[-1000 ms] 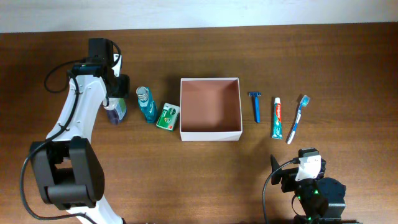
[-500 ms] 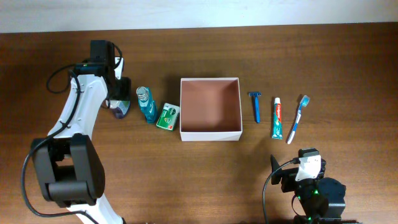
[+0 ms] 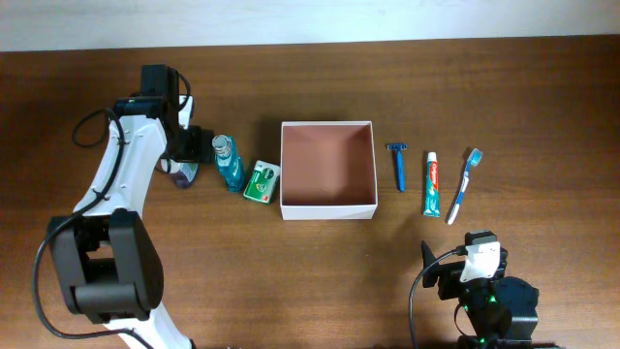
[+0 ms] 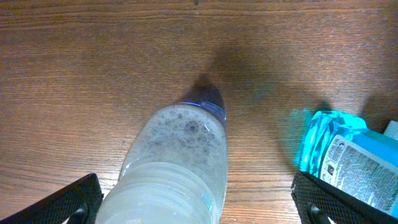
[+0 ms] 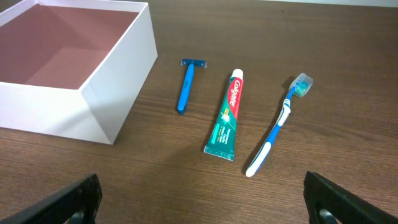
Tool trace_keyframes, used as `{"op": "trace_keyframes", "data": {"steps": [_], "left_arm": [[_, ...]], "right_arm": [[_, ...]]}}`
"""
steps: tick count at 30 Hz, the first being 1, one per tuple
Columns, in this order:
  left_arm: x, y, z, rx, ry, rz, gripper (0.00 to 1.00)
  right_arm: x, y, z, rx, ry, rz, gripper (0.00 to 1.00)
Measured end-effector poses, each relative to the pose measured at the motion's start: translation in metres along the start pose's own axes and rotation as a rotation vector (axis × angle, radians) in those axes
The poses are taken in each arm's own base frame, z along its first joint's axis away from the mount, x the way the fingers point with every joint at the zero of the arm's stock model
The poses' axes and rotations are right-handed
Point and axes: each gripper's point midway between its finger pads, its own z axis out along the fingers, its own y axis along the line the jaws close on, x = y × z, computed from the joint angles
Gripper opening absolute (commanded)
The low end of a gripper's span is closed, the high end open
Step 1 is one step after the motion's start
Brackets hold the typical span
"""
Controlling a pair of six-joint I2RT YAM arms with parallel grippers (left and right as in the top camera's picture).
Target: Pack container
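Overhead, left gripper [image 3: 190, 158] has edged toward five o'clock, open around the white-capped plastic bottle [image 3: 181, 175]; square white cardboard container [image 3: 327, 208] stays empty.

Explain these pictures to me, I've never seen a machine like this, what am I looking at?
These are two robot arms at a wooden table, each ending in a two-finger gripper. One picture looks down from above; the other two come from a camera on each wrist. In the middle sits the container, an open white box with nothing in it. On the robot's right lie a blue razor, toothpaste and a toothbrush. On its left are a green packet, a teal bottle and a bottle with a white cap and a purple base. The left gripper is open around that white-capped bottle. The right gripper is open and holds nothing.
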Motion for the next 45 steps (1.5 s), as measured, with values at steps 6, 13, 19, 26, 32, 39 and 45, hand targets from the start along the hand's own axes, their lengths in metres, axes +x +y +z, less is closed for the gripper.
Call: {"op": "trace_keyframes", "data": {"steps": [6, 13, 19, 26, 32, 39, 45], "left_arm": [[0.002, 0.0, 0.0, 0.0, 0.007, 0.001, 0.99], [0.01, 0.006, -0.001, -0.035, 0.044, 0.001, 0.99], [0.013, 0.025, 0.002, -0.058, 0.051, -0.068, 0.96], [0.003, 0.044, 0.006, -0.072, 0.018, -0.125, 0.8], [0.001, 0.041, 0.008, -0.059, 0.015, -0.127, 0.99], [0.001, 0.04, 0.006, -0.054, 0.021, -0.125, 1.0], [0.009, 0.04, 0.004, -0.059, 0.058, -0.12, 0.99]], "right_arm": [[0.0, 0.0, 0.0, 0.0, 0.0, 0.0, 0.99], [0.0, 0.0, 0.0, 0.0, 0.0, 0.0, 0.99], [0.0, 0.0, 0.0, 0.0, 0.0, -0.001, 0.99], [0.0, 0.0, 0.0, 0.0, 0.0, 0.0, 0.99], [0.0, 0.0, 0.0, 0.0, 0.0, -0.001, 0.99], [0.0, 0.0, 0.0, 0.0, 0.0, -0.001, 0.99], [0.0, 0.0, 0.0, 0.0, 0.0, 0.0, 0.99]]}}
